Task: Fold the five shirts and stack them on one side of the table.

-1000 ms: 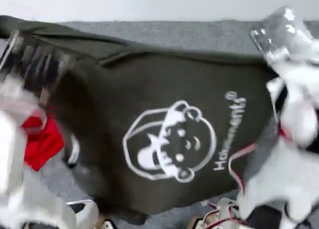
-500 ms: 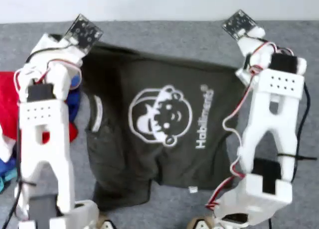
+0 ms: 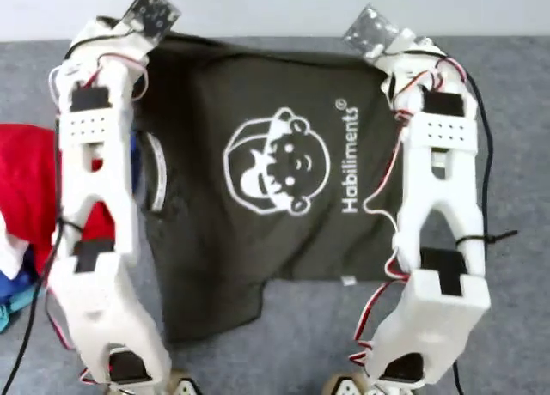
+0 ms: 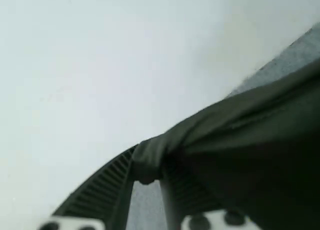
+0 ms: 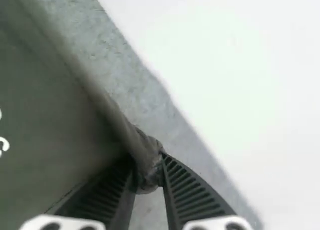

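A dark olive shirt (image 3: 258, 215) with a white bear-face print lies spread on the grey table (image 3: 516, 112), one sleeve trailing toward the near edge. The left arm (image 3: 94, 154) stretches along the shirt's left side to the far edge, and the right arm (image 3: 438, 154) does the same on the right side. My left gripper (image 4: 147, 177) is shut on a bunched far corner of the shirt (image 4: 250, 150). The right gripper (image 5: 148, 177) is shut on the rolled far hem of the shirt (image 5: 45, 115), close to the table's far edge.
A red shirt (image 3: 26, 197) lies in a heap at the left edge, with blue cloth (image 3: 13, 283) and a bit of white cloth beside it. Bare grey table shows on the right and along the near edge. A white wall (image 3: 275, 4) rises behind the far edge.
Both arms have carried the shirt's far edge away toward the back of the table. The shirt, lifted high a second ago, now lies flatter and farther back.
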Robot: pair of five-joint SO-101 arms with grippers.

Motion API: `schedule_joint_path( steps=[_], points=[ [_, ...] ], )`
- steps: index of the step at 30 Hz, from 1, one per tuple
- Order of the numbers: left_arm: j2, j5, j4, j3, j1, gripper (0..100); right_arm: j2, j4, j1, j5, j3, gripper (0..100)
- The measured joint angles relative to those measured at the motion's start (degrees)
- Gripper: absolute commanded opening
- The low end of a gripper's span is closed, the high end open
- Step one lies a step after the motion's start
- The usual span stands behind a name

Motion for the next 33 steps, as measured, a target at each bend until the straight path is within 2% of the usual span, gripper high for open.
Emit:
schedule_joint_path(
  steps=[4,8,14,21,29,33],
  points=[
    [8.62,-0.35,6.86,-14.42,0.62,2,2.20,-6.51,-0.09,1.76,0.00,0.9],
    [14.86,-0.70,16.18,-28.13,1.14,2,2.64,-7.12,-0.09,1.93,0.00,0.9],
    [19.34,-0.79,37.27,-44.40,1.58,2,2.64,2.37,-0.09,1.93,0.00,0.9],
    [20.66,-0.79,60.75,-53.27,1.58,2,1.41,17.76,-0.09,0.26,0.00,0.9],
    [20.57,-0.79,62.95,-52.75,1.58,2,1.41,32.97,-0.09,-5.98,0.00,0.9],
    [14.33,-0.79,62.95,-42.64,1.58,2,1.41,40.09,0.00,-9.32,0.00,0.9]
  ],
)
